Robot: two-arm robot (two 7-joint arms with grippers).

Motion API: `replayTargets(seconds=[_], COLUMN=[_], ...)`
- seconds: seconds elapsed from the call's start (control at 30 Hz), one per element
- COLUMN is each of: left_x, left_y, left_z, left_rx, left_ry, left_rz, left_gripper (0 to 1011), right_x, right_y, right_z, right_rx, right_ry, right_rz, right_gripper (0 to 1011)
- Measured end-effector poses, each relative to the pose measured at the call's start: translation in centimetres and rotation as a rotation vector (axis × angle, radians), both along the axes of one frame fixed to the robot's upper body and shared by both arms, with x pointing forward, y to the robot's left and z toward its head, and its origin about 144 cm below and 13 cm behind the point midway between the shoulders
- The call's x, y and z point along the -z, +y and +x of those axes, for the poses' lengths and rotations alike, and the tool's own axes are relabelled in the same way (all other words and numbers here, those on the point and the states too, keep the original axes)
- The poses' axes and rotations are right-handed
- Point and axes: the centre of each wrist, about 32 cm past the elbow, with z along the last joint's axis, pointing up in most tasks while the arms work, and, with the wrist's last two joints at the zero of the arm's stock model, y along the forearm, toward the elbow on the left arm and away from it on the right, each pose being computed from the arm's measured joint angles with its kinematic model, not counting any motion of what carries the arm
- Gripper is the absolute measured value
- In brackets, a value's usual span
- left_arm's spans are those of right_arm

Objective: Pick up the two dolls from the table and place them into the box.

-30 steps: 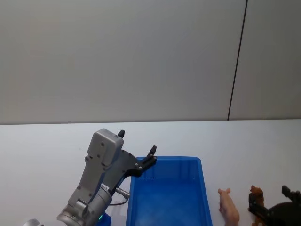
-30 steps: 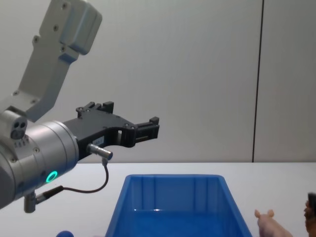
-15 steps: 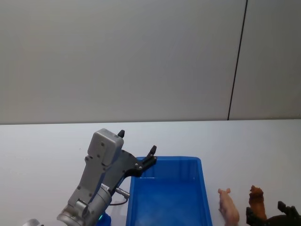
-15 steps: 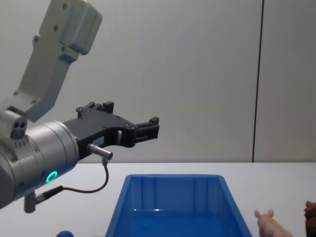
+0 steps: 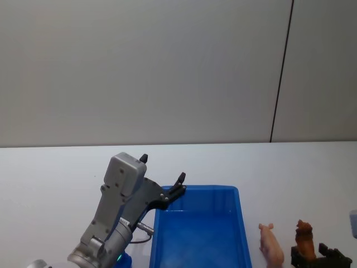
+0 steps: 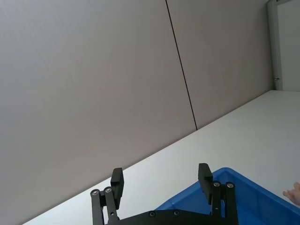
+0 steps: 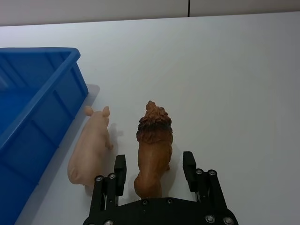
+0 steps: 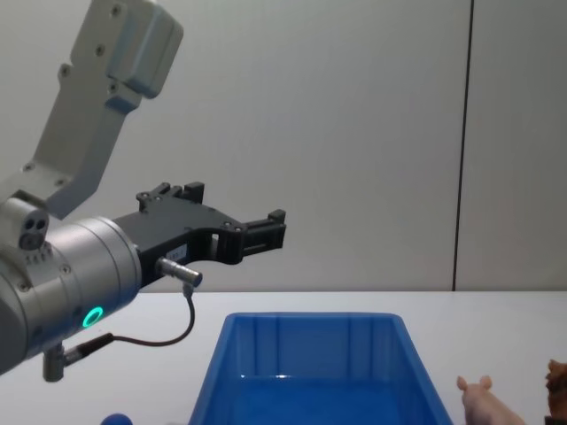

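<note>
With my right gripper [image 7: 154, 163] wide open and empty, jaws straddling the brown lion [image 7: 153, 140] at its hindquarters on the table [image 7: 234, 93], the pig [image 7: 91, 145] just beside it toward the box [image 7: 42, 108], I'd close squarely on its flanks without nudging the pig, while my left gripper [image 6: 161, 174] hangs open and empty above the box's far rim.
</note>
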Motion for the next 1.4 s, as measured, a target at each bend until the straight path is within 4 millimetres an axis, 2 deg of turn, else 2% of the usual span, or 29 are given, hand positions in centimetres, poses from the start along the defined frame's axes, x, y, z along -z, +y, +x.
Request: replayTargets(seconds=[0.07,0.1,0.13,0.33,0.47,0.83,1.4], left_x=[0.0,0.0,0.0,0.0,0.0,0.0,0.0], left_y=[0.0,0.0,0.0,0.0,0.0,0.0,0.0], left_z=[0.0,0.0,0.0,0.0,0.0,0.0,0.0], left_rx=[0.000,0.000,0.000,0.000,0.000,0.000,0.000], left_ry=[0.000,0.000,0.000,0.000,0.000,0.000,0.000], left_rz=[0.000,0.000,0.000,0.000,0.000,0.000,0.000], left_gripper=[1003,1003,1003,1003,1003,1003,1003], right_x=[0.0,0.0,0.0,-0.1,-0.3,-1.5,-6.3], right_y=[0.1,0.1,0.1,0.2,0.3,0.6,2.3], right_z=[0.2,0.3,0.3,0.7,0.9,1.1,2.5], right_rx=[0.002,0.003,0.003,0.007,0.009,0.014,-0.083], right_ry=[0.007,0.010,0.013,0.026,0.027,-0.031,-0.219], right_rz=[0.005,0.006,0.008,0.018,0.022,0.009,0.003], right_gripper=[705,705,645,445,355,348,348])
